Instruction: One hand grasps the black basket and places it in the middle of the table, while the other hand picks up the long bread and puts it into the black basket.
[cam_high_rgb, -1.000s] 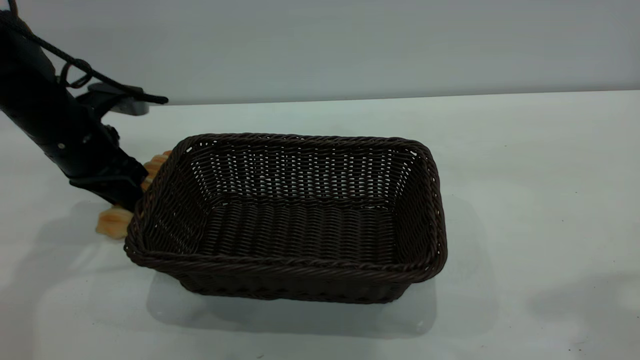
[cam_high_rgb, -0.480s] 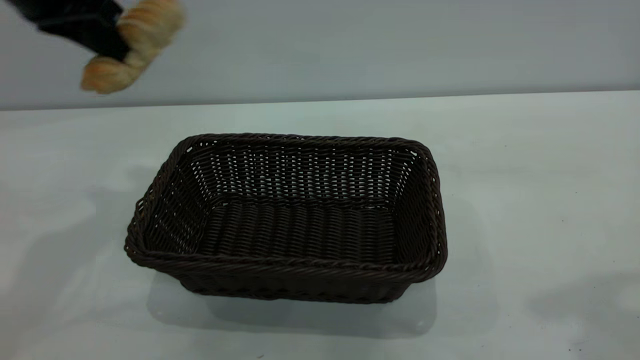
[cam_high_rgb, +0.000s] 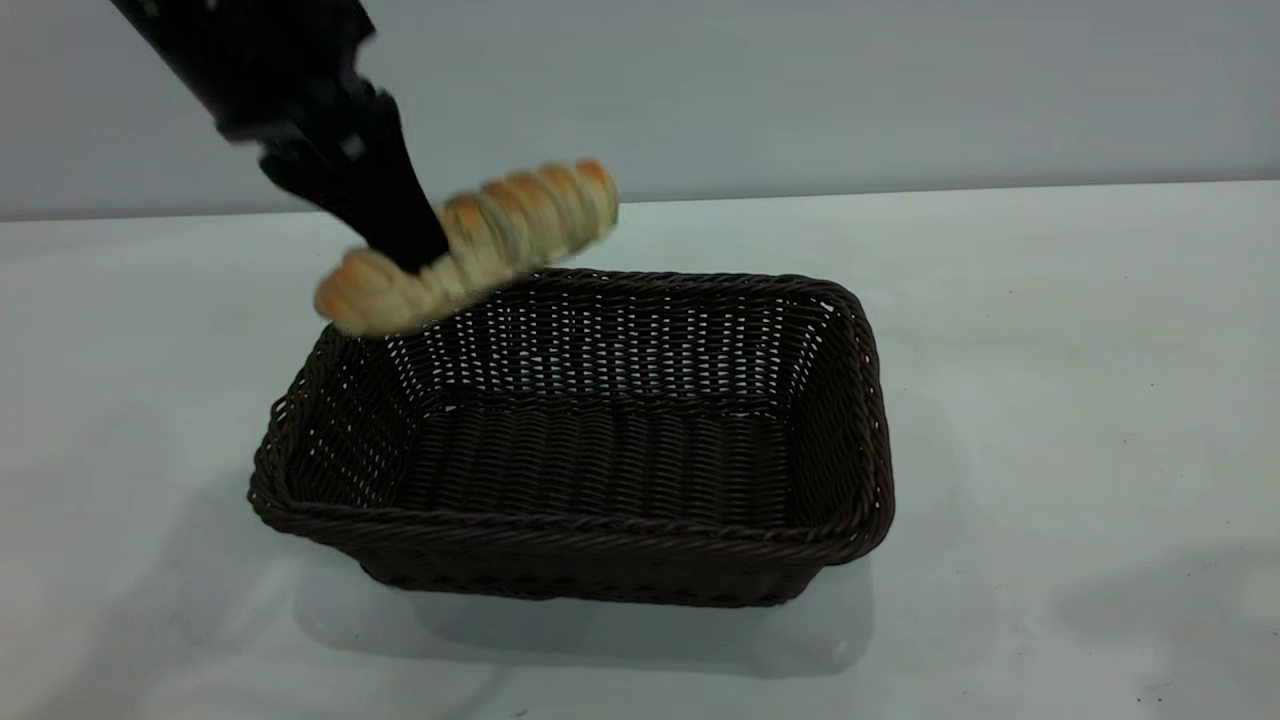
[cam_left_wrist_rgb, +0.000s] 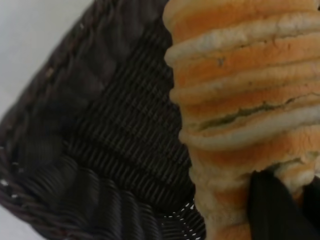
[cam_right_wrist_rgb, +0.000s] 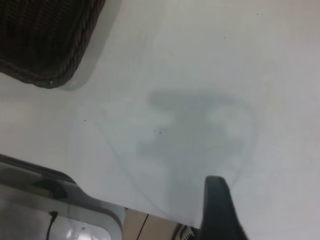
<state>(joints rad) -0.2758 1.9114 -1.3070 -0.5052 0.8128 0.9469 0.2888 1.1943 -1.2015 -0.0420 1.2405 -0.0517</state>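
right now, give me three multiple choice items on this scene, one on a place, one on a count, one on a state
1. Where is the long bread?
A. in the air above the black basket's rim
B. lying on the table
C. on the basket floor

2. How many breads show?
A. one
B. two
C. three

3. What is inside the basket?
A. nothing
B. a bread
C. a cloth

Answers:
1 A, the left gripper holds it over the rim.
2 A, only one roll is visible.
3 A, the woven floor is bare.

one basket (cam_high_rgb: 600, 540), one bread (cam_high_rgb: 480, 245)
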